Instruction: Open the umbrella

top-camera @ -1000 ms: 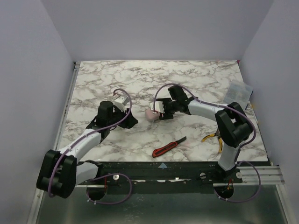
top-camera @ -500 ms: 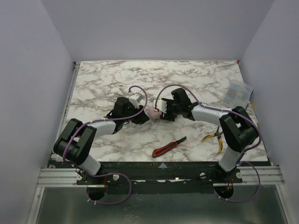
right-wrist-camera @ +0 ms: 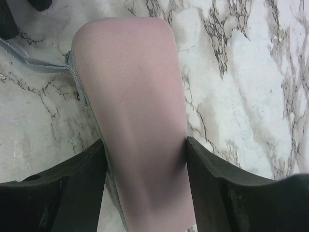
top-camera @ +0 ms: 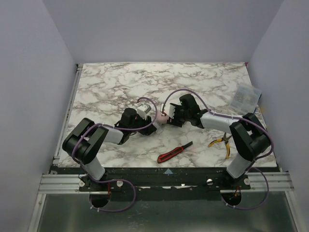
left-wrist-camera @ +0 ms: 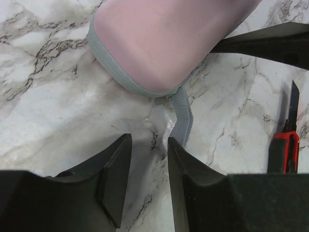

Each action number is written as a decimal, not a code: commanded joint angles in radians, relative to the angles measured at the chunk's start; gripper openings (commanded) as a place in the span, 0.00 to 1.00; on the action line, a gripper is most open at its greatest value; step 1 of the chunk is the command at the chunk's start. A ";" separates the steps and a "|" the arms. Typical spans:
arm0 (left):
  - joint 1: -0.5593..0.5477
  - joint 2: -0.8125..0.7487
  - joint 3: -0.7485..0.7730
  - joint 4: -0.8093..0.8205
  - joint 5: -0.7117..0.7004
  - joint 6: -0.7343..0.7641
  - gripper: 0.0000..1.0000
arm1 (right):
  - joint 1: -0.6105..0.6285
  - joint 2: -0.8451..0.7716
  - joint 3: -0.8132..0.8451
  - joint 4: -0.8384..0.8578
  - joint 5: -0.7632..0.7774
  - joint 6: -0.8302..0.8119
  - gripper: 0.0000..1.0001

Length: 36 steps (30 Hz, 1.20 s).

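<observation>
While the umbrella (top-camera: 158,117) lies folded in its pink sleeve near the middle of the marble desk (top-camera: 193,82), the right gripper (right-wrist-camera: 145,154) straddles it, jaws pressed against both sides of the sleeve. The left gripper (left-wrist-camera: 149,145) sits low just beside the umbrella's rounded end, jaws narrow with a small gap and nothing between them. A grey strap (left-wrist-camera: 182,116) trails from the sleeve's hem to one fingertip. A red knife (top-camera: 175,152) lies nearer the bases.

i count on the table: one umbrella (top-camera: 159,117), one utility knife (top-camera: 174,152), one pair of pliers (top-camera: 218,141), one clear bag (top-camera: 244,96).
</observation>
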 commanded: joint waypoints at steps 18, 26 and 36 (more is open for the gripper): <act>-0.125 0.132 0.035 0.221 -0.154 0.056 0.32 | 0.000 0.017 -0.038 -0.170 -0.016 0.121 0.58; -0.132 0.115 0.047 0.177 -0.201 0.008 0.18 | 0.000 0.015 -0.046 -0.187 -0.022 0.122 0.57; -0.132 0.097 0.103 0.188 -0.196 -0.019 0.00 | 0.001 0.010 -0.066 -0.185 -0.020 0.131 0.55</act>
